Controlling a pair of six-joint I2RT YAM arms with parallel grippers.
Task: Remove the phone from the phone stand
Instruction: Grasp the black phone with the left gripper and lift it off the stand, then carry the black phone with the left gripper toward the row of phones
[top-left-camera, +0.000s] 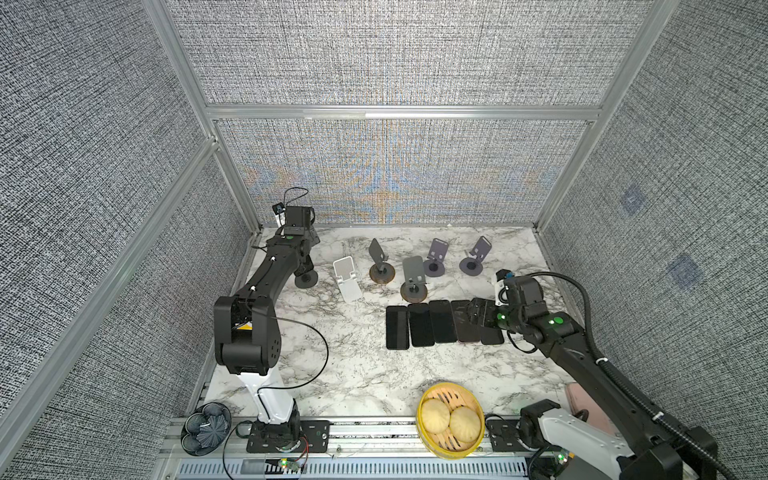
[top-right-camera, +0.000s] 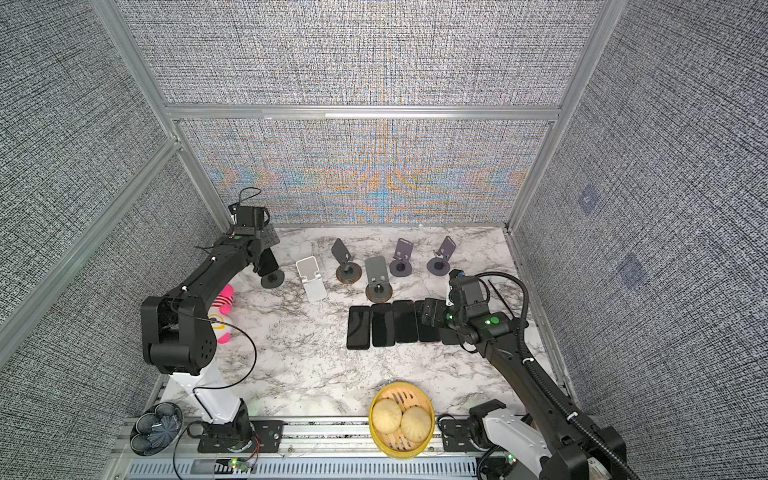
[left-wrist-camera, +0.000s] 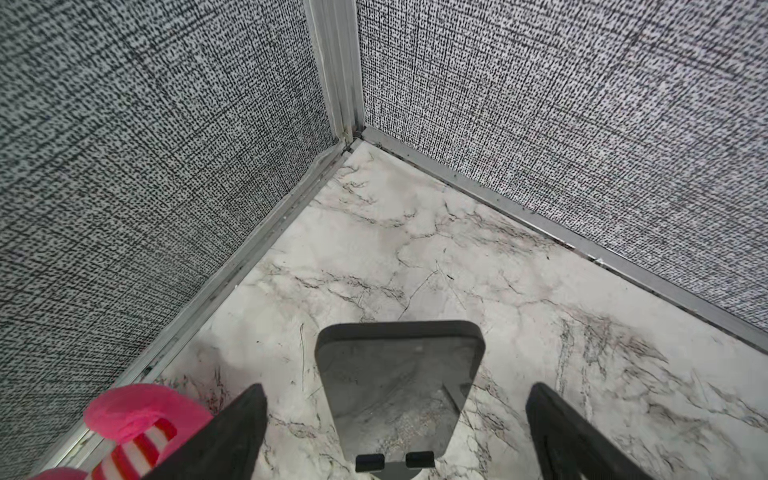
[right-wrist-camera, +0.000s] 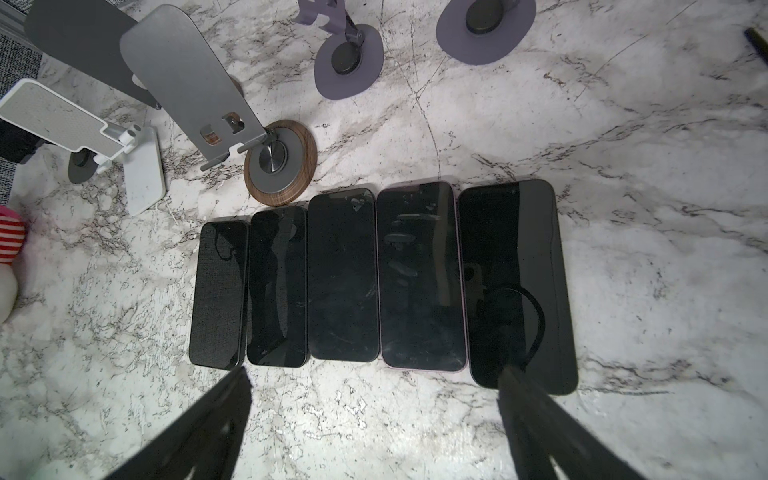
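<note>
So the right hand (right-wrist-camera: 372, 376) is spread wide with nothing in it, hovering over the row of five phones (right-wrist-camera: 345, 274) lying flat on the counter (right-wrist-camera: 623, 208), and the empty stands (top-left-camera: 413, 272) behind them say those are done. The left hand (left-wrist-camera: 395, 390) is wide open too, straddling the last phone (left-wrist-camera: 399, 353) without touching, and that one sits propped in the dark stand (top-right-camera: 272, 279) by the far corner. Pretty sure it's the only one left to lift out.

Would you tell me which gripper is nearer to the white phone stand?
Left. The left gripper is at the black stand next to the white phone stand; the right gripper is farther off, above the row of phones.
</note>
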